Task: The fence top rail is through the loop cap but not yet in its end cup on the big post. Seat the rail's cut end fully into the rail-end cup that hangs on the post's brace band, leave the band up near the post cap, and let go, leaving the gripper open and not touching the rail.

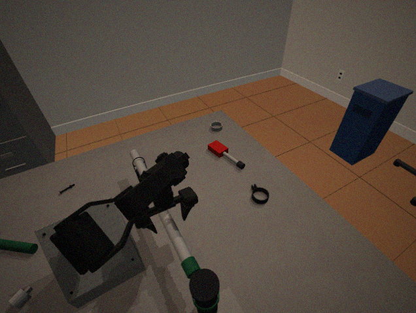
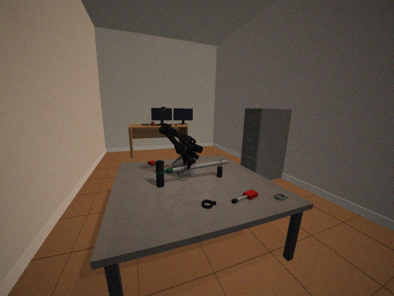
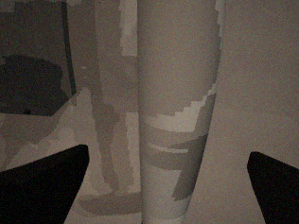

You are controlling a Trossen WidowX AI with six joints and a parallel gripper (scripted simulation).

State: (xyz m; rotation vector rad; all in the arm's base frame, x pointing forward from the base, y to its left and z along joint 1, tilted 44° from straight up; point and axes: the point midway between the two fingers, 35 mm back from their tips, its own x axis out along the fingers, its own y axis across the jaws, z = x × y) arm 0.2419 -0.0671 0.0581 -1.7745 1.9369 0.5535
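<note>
- Visible gaps lie on both sides of the white rail (image 1: 176, 237) (image 2: 207, 165) (image 3: 175, 70), between it and the open gripper's (image 1: 169, 225) (image 2: 189, 166) (image 3: 168, 157) fingers.
- In the exterior view, the rail's left end runs into the green cup beside the big post.
- There, the short post (image 2: 219, 171) stands beneath its right part.
</note>
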